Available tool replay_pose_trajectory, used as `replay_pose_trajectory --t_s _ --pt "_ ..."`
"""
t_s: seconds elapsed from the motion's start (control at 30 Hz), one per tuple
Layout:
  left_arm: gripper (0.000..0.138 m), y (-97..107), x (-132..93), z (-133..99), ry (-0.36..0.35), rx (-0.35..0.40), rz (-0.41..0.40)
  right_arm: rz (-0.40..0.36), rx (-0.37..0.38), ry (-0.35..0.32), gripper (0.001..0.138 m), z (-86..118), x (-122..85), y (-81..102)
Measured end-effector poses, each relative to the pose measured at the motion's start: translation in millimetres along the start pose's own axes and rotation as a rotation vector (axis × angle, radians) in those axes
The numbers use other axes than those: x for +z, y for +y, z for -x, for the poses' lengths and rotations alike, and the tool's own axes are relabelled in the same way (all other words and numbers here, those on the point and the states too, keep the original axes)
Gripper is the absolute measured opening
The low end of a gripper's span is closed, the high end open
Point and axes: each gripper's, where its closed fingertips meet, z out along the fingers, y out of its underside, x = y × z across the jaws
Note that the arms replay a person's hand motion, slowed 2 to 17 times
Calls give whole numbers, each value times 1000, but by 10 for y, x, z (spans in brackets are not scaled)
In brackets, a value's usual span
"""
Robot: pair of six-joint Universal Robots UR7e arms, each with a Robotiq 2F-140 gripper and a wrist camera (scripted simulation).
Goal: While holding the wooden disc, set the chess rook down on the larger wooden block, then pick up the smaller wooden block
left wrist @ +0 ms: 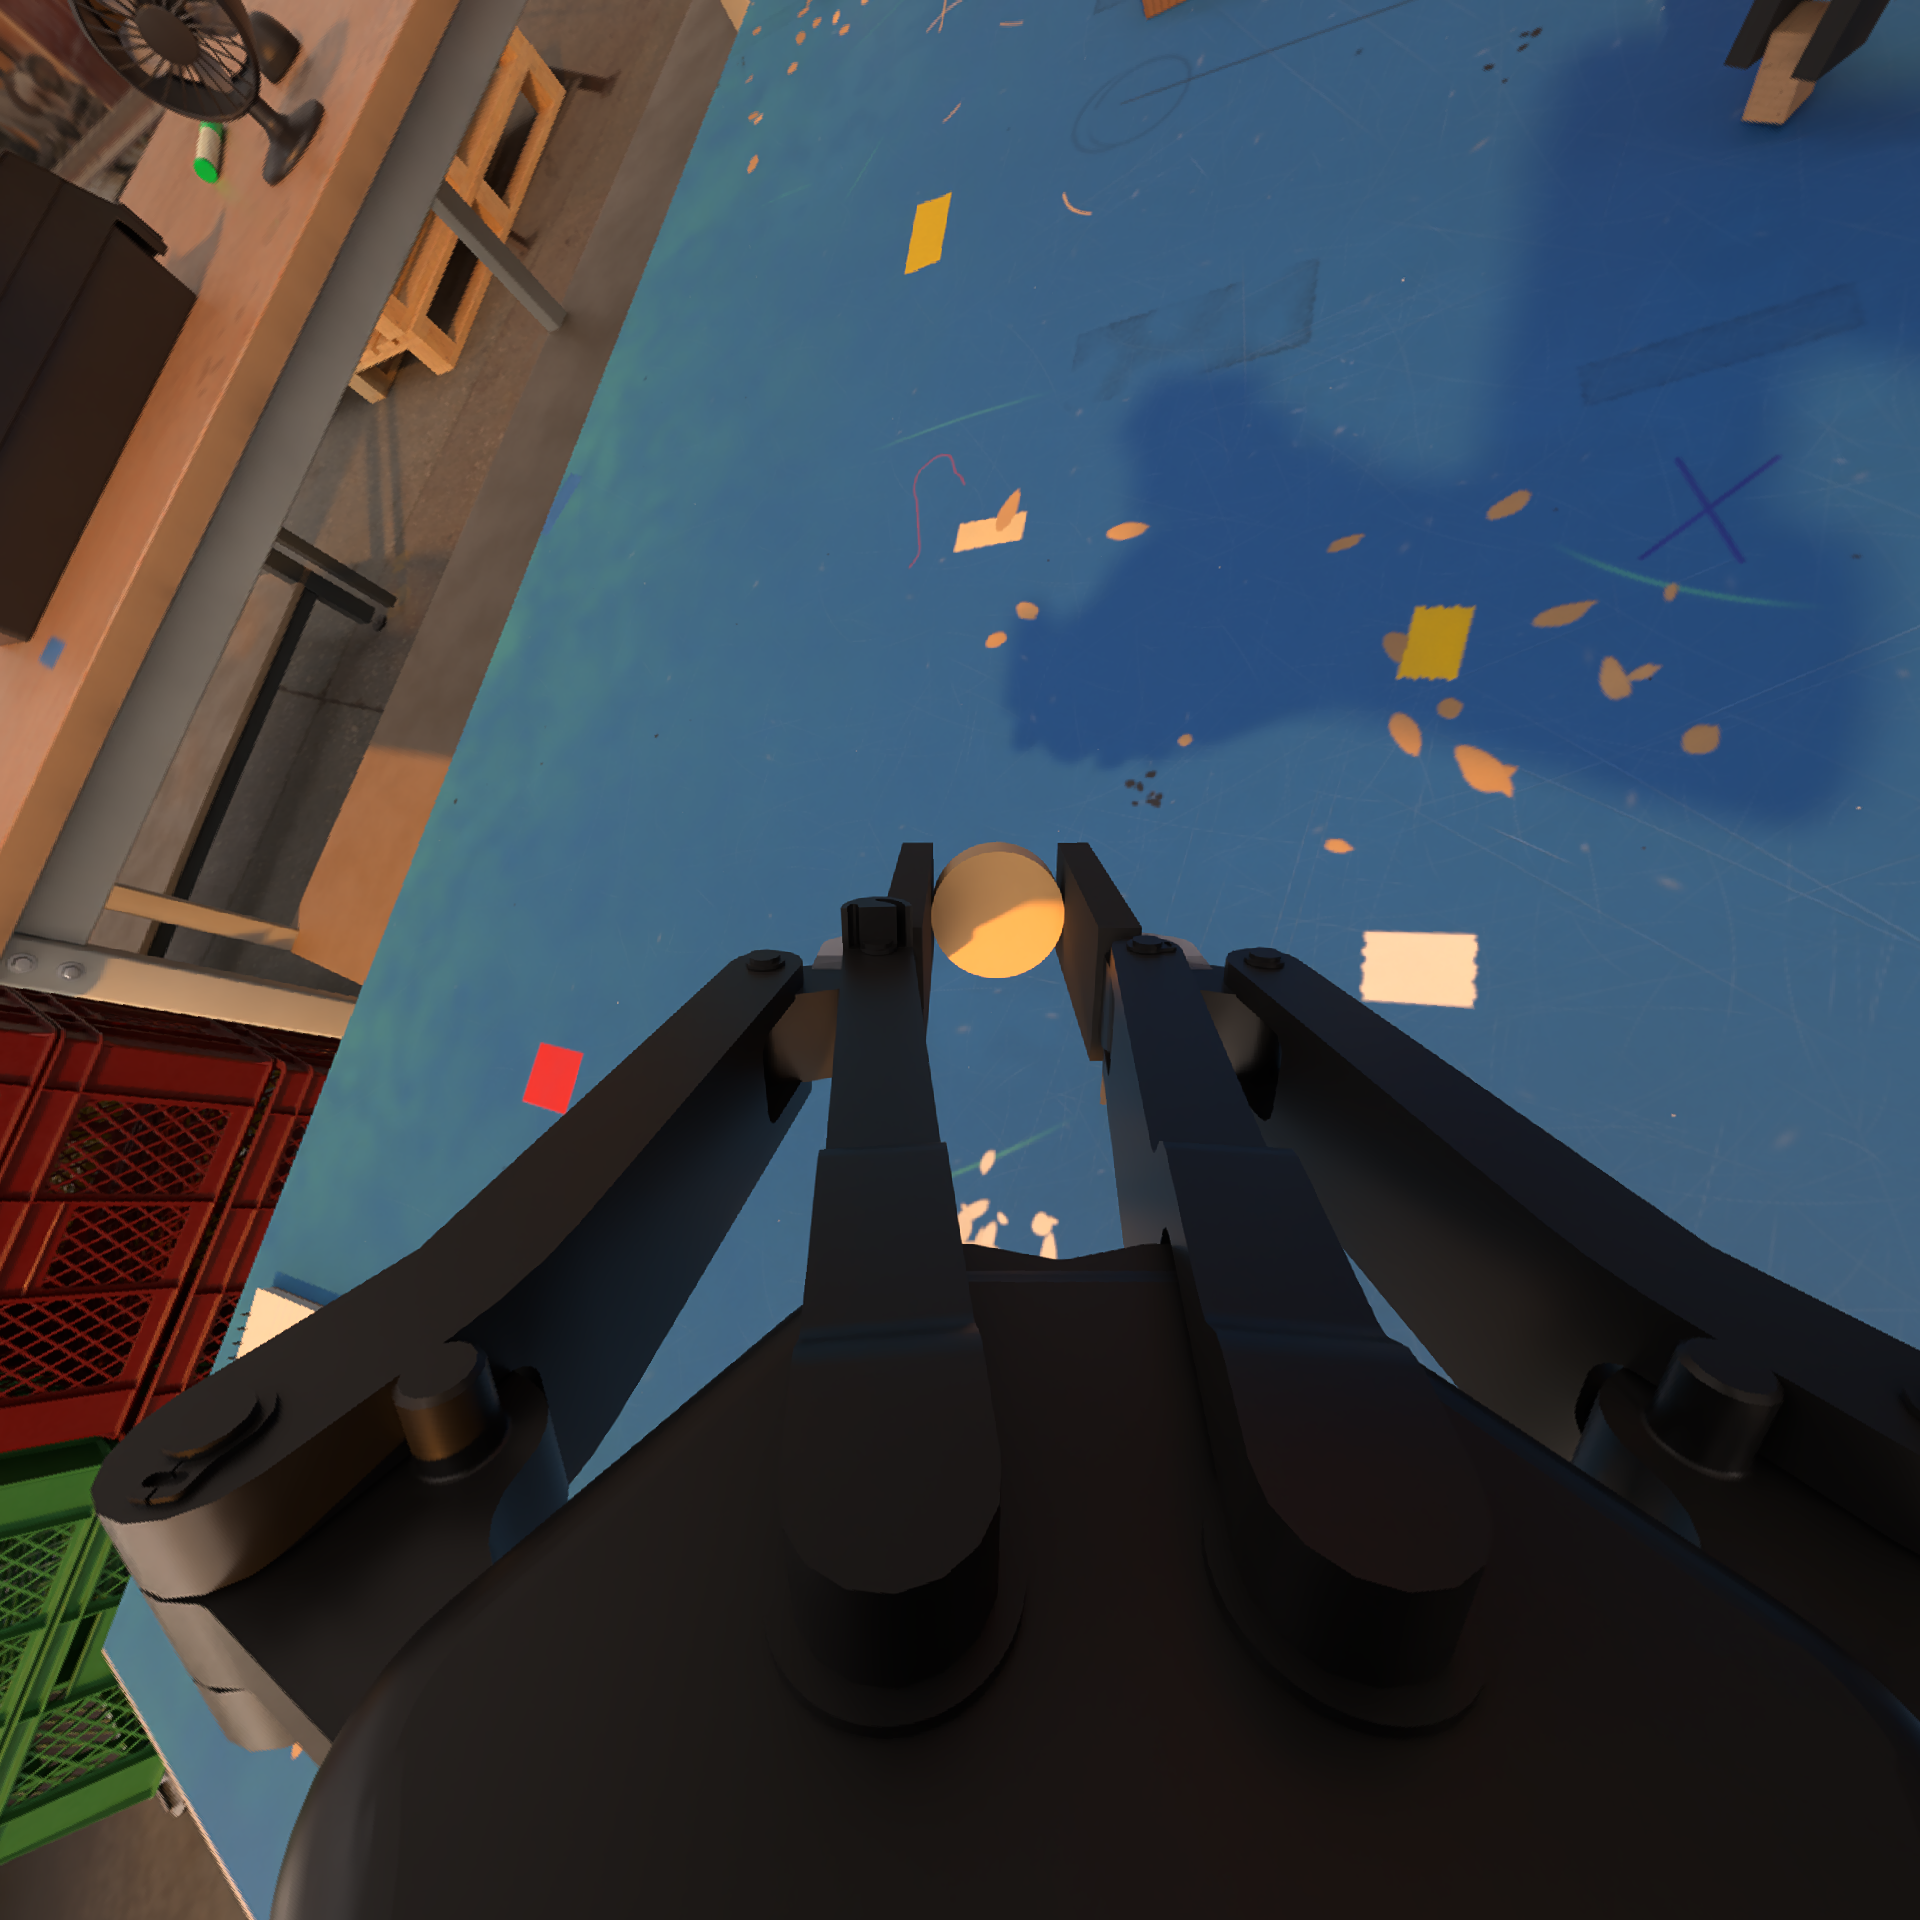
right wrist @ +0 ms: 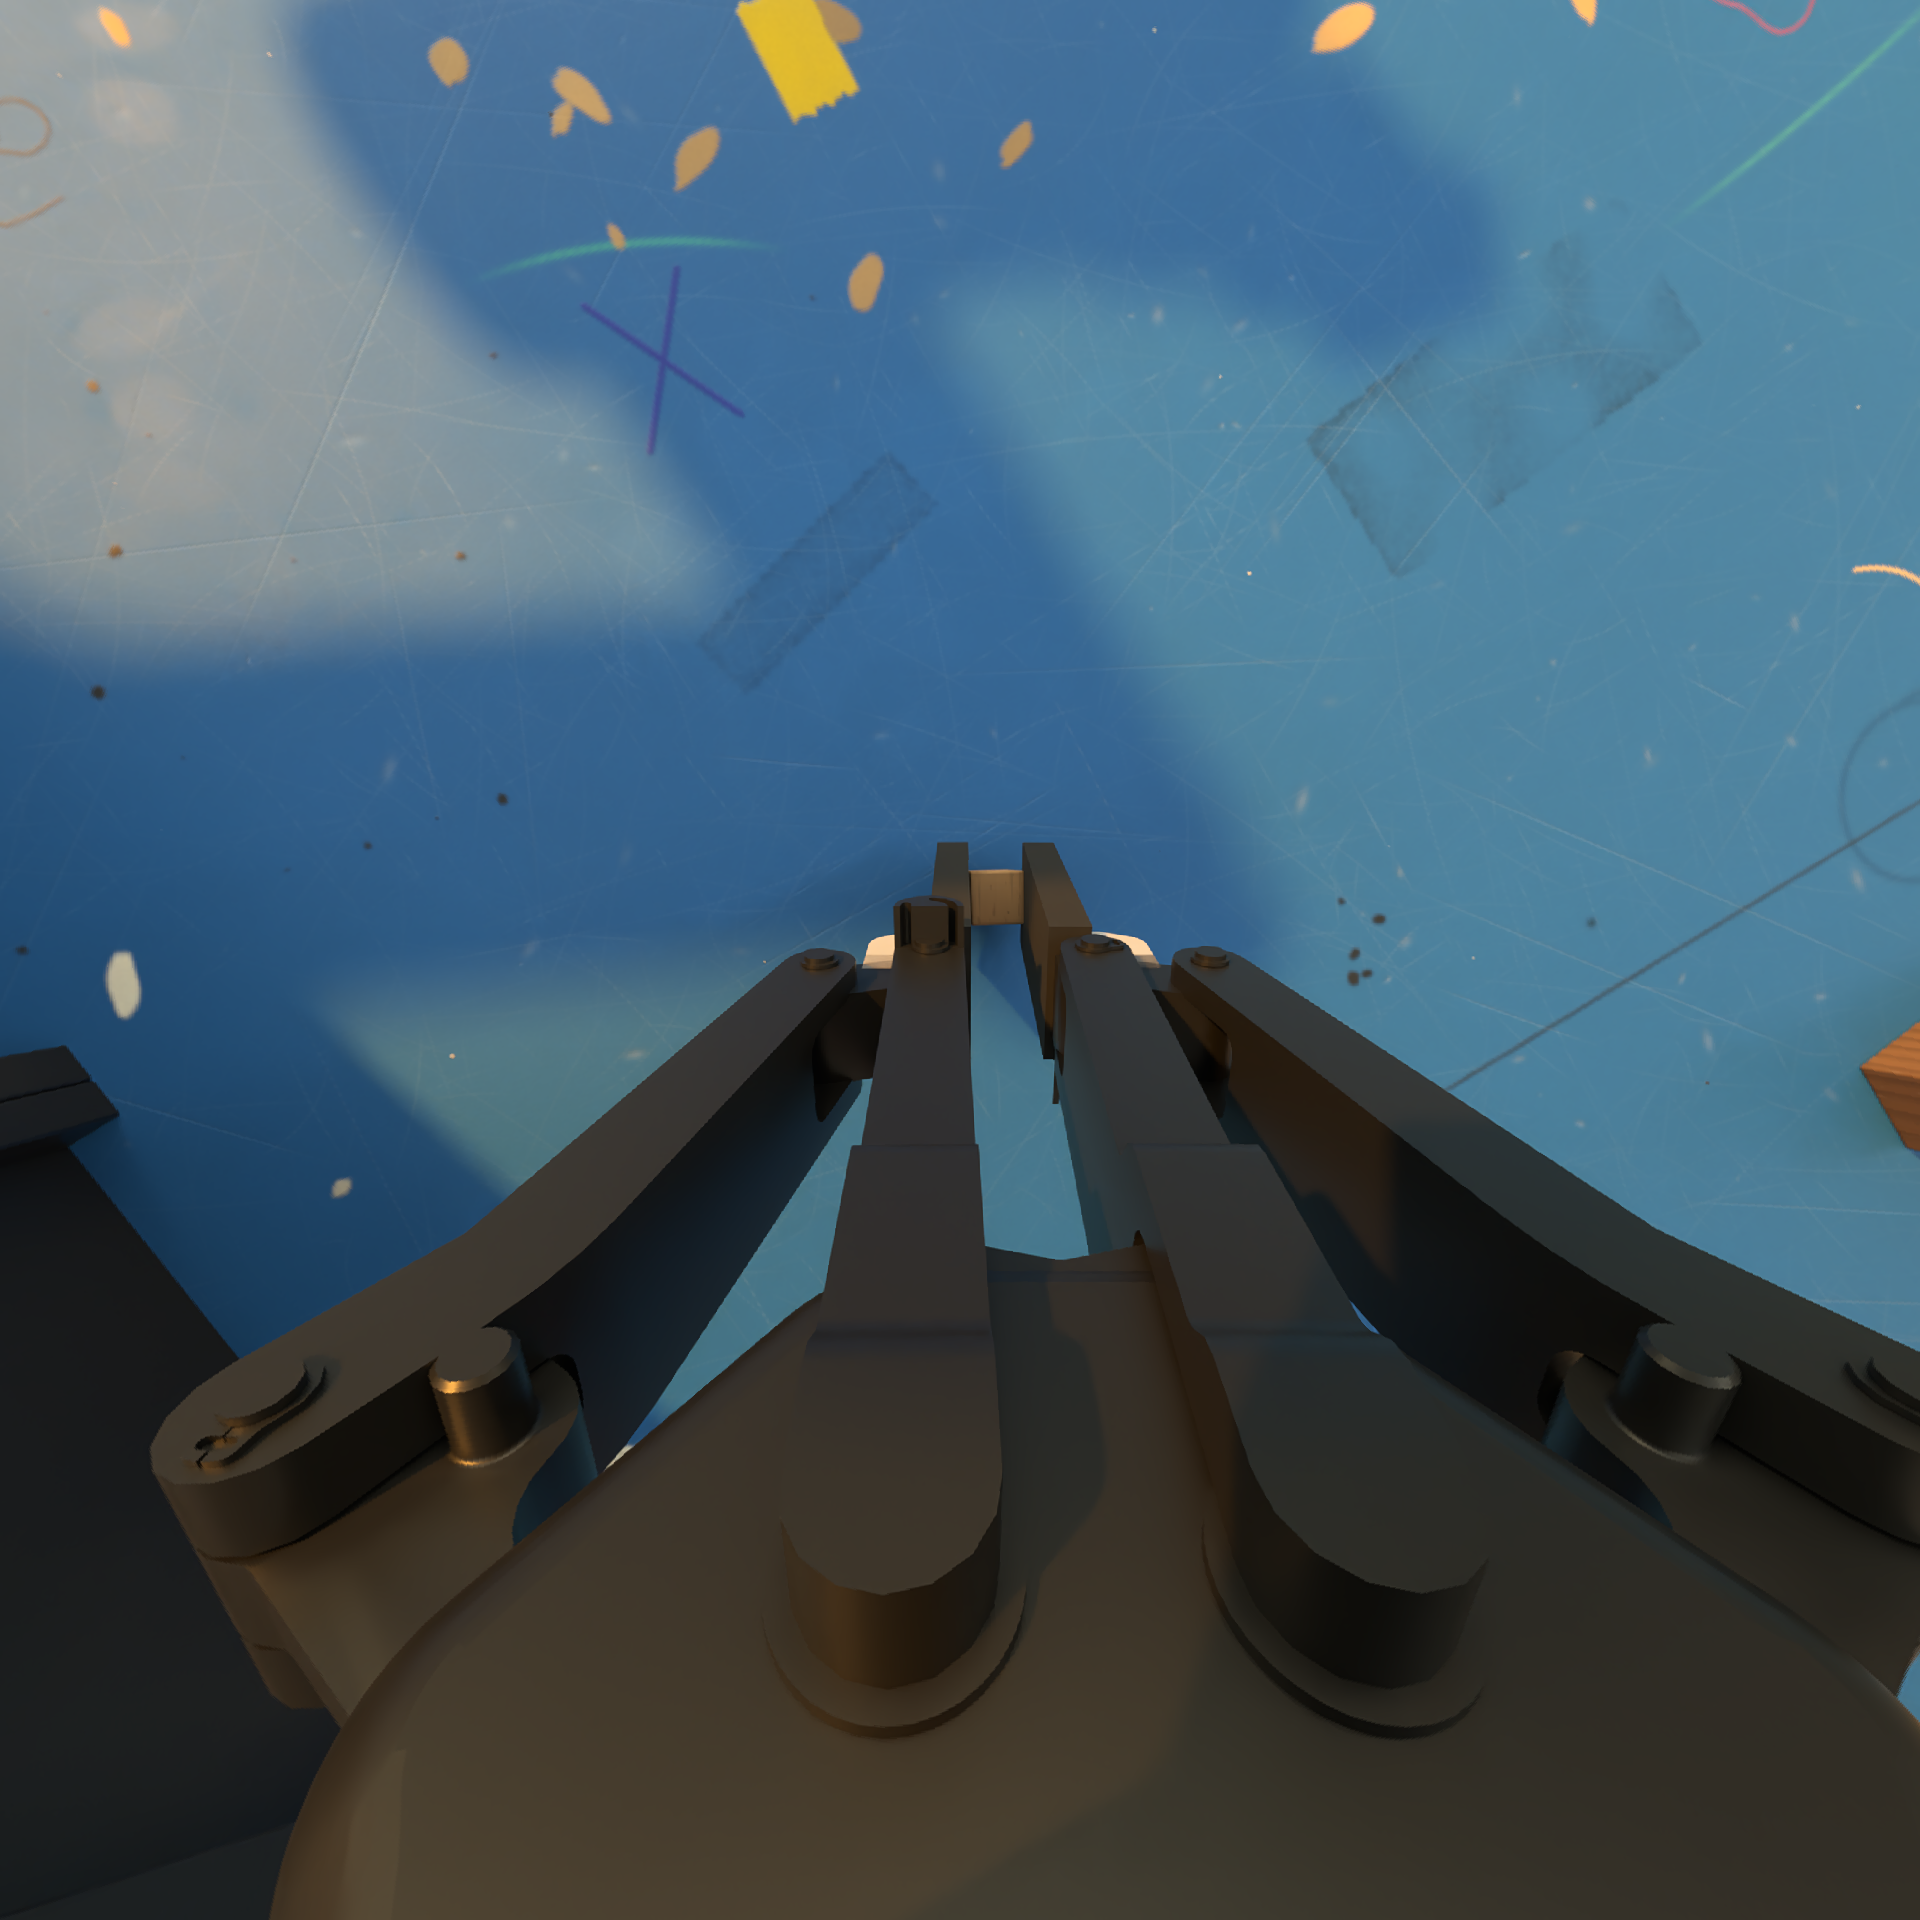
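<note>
My left gripper (left wrist: 995, 883) is shut on the round wooden disc (left wrist: 995, 912) and holds it above the blue table (left wrist: 727, 675). My right gripper (right wrist: 995, 883) is shut on a small pale wooden block (right wrist: 995, 896), held above the table. The left wrist view also shows the right gripper far off at the top right, with the block (left wrist: 1779, 88) hanging between its fingers. A corner of a darker wooden block (right wrist: 1896, 1086) shows at the right edge of the right wrist view. No chess rook is in view.
The table is strewn with wood chips, yellow tape (left wrist: 1436, 642), a red patch (left wrist: 553, 1077) and a pale patch (left wrist: 1418, 968). Past its left edge stand red (left wrist: 135, 1195) and green (left wrist: 52, 1621) crates and a wooden bench. A dark arm part (right wrist: 62, 1351) fills the right view's lower left.
</note>
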Motion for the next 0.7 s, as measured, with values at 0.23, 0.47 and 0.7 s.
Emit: replay_pose_trajectory --t_s 0.23,0.47,0.7 --pt "32 23 13 -8 7 2 5 -14 13 8 14 -52 -61 21" --pt "32 46 36 -9 12 1 9 -73 24 28 14 -142 -270 -30" --pt "32 64 65 -14 20 -4 11 -143 35 101 14 -365 -589 -93"
